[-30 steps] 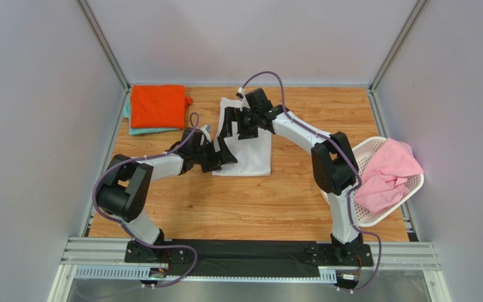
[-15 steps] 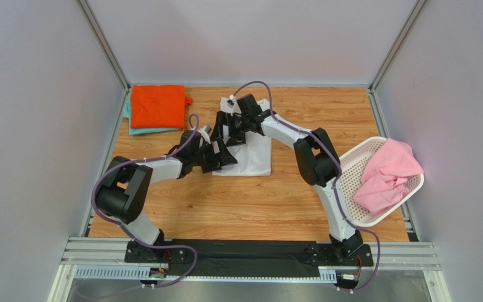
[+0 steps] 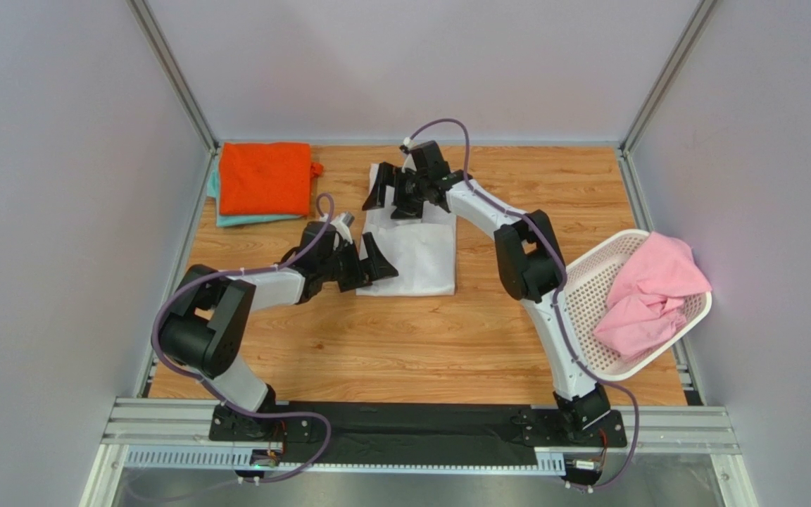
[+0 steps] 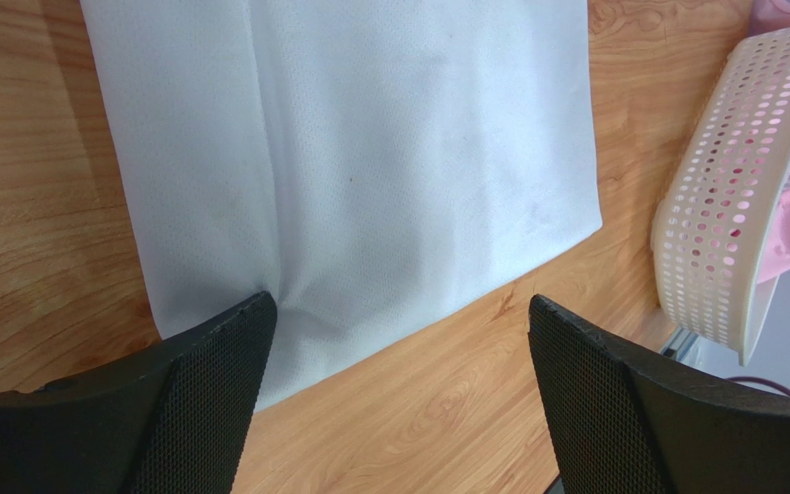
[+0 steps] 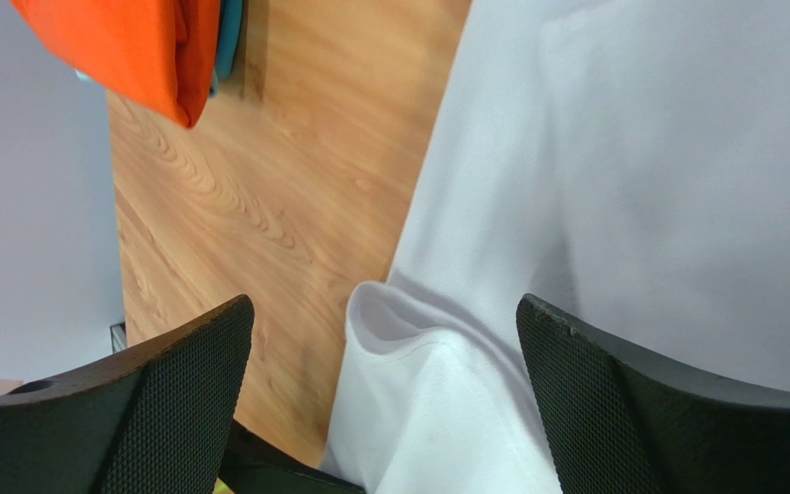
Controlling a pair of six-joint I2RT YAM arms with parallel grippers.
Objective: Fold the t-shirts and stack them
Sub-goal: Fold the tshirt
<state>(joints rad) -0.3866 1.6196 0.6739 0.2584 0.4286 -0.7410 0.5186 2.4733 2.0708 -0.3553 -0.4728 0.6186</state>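
White t-shirt: folded, centre of table. My left jaws: wide open, empty, straddling its 7 o'clock corner, I judge for the next fold. My right jaws: wide open, empty, over its puffed 11 o'clock corner. Orange t-shirt stacked on teal t-shirt, 10 o'clock; teal mostly covered. Pink t-shirt in basket, 4 o'clock. Whether either touches the cloth: cannot tell.
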